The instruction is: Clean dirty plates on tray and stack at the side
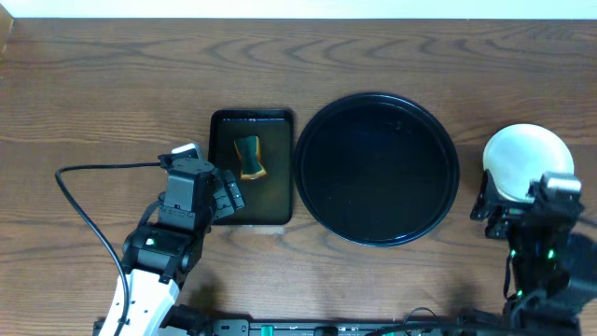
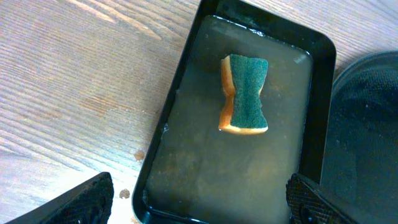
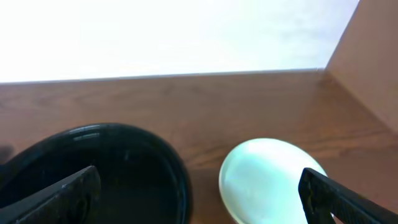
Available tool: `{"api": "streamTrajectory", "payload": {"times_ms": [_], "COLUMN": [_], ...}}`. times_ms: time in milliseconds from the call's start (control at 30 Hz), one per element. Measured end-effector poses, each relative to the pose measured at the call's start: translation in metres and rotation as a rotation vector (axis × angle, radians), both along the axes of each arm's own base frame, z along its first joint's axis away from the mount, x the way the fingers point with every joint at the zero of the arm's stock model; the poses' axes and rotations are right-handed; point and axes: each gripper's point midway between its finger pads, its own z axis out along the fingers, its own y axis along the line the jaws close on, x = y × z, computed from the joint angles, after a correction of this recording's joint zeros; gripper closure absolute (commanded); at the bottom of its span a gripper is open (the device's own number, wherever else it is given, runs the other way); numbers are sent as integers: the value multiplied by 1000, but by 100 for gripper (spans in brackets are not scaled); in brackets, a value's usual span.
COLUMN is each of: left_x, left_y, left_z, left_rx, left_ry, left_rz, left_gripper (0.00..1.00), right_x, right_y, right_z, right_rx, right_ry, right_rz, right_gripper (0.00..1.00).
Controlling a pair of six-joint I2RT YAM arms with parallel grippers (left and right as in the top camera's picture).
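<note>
Probably not the closing step yet, with the round tray [image 1: 378, 168] bare and the pale plate on the worktop [image 1: 112, 84] just right of it. Left tool [image 2: 202, 202] spread wide, holding nothing, over the sponge [image 2: 245, 93]; right tool [image 3: 199, 196] likewise beside the plate. Likely calls for lowering the right arm to grip it.

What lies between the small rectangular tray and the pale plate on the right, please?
The large round black tray sits between them, as the overhead view shows.
</note>
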Motion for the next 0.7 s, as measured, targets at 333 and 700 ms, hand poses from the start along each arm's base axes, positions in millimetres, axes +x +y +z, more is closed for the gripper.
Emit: {"api": "streamTrajectory", "payload": {"times_ms": [333, 700], "left_x": [0, 0], "left_y": [0, 0], "left_z": [0, 0], "left_rx": [0, 0], "left_ry": [0, 0], "left_rz": [0, 0], "left_gripper": [11, 11], "right_x": [-3, 4], "right_y": [14, 26], "right_z": [-4, -54], "right_rx": [-63, -99], "right_ry": [-299, -336], "right_rz": [53, 113], "right_gripper": [1, 1]}}
